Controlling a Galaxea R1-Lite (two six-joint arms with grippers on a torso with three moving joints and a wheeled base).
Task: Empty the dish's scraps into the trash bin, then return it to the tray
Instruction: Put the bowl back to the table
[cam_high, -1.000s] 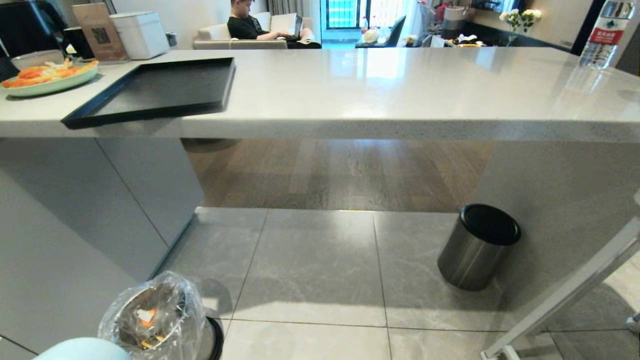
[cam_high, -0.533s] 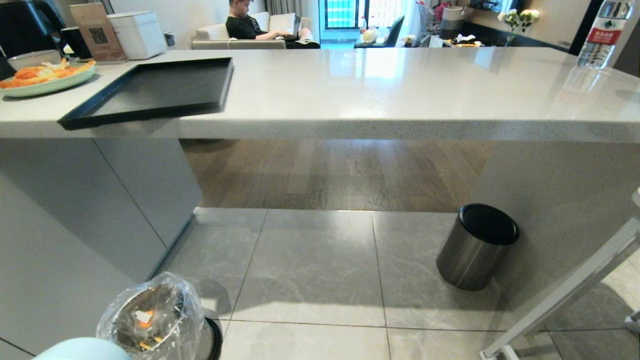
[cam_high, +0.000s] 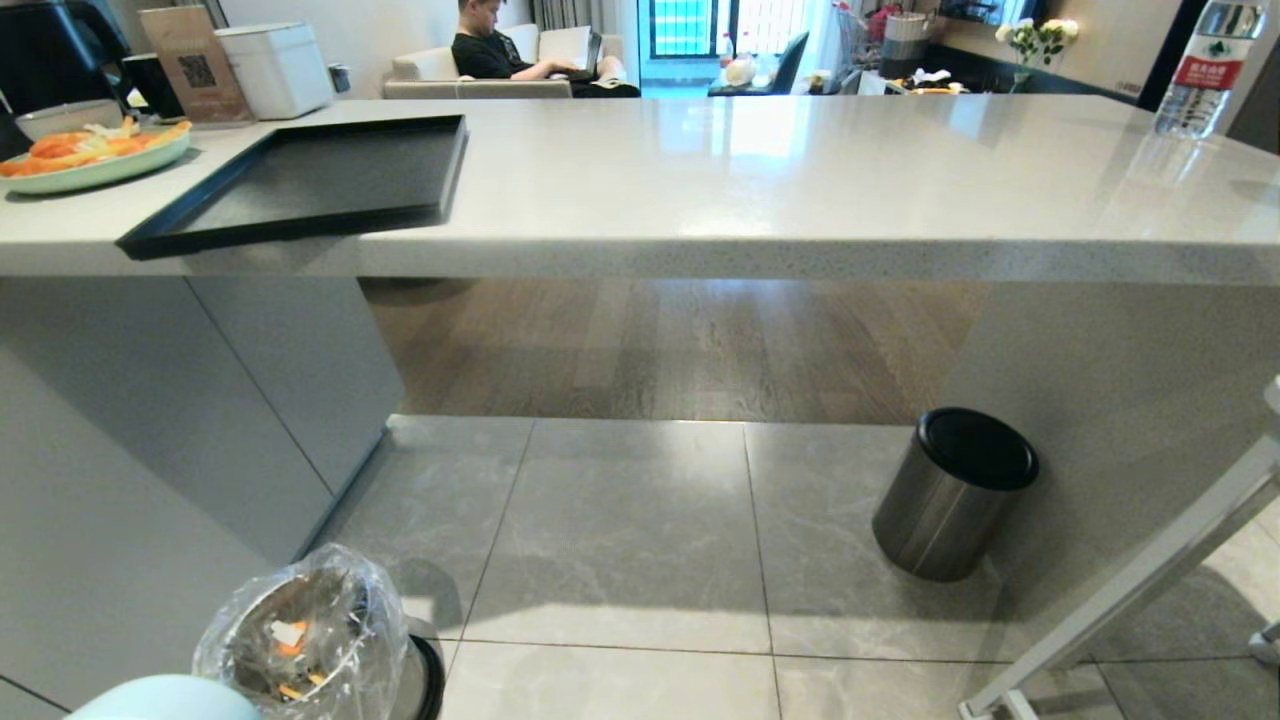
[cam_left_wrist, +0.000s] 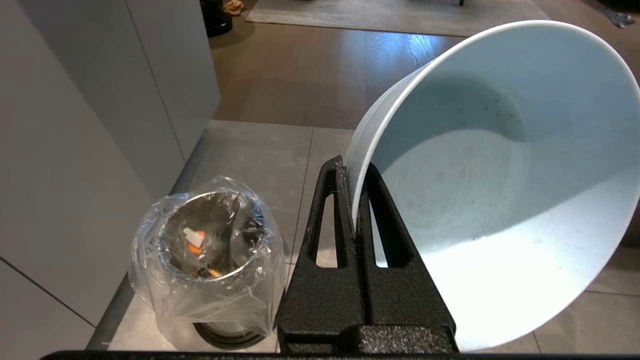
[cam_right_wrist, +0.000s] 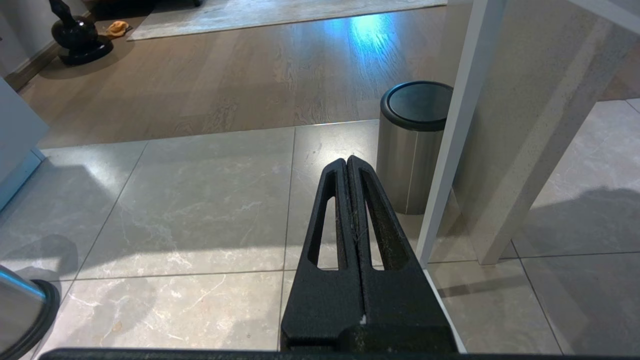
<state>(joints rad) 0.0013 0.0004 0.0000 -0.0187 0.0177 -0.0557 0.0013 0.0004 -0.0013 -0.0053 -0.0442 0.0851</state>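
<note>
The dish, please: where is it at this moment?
The dish is clamped by its rim in the left claw, low on the robot's left, beside the trash bin.

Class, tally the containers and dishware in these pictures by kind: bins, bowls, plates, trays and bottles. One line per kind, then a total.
Bins: 2, the bagged trash bin and the lidded steel bin
Bowls: 1, the dish held by the left gripper
Plates: 1, the plate of carrot sticks
Trays: 1, the tray
Bottles: 1, the bottle
Total: 6

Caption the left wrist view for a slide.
Left gripper clamps the emptied dish by its rim beside the trash bin.
</note>
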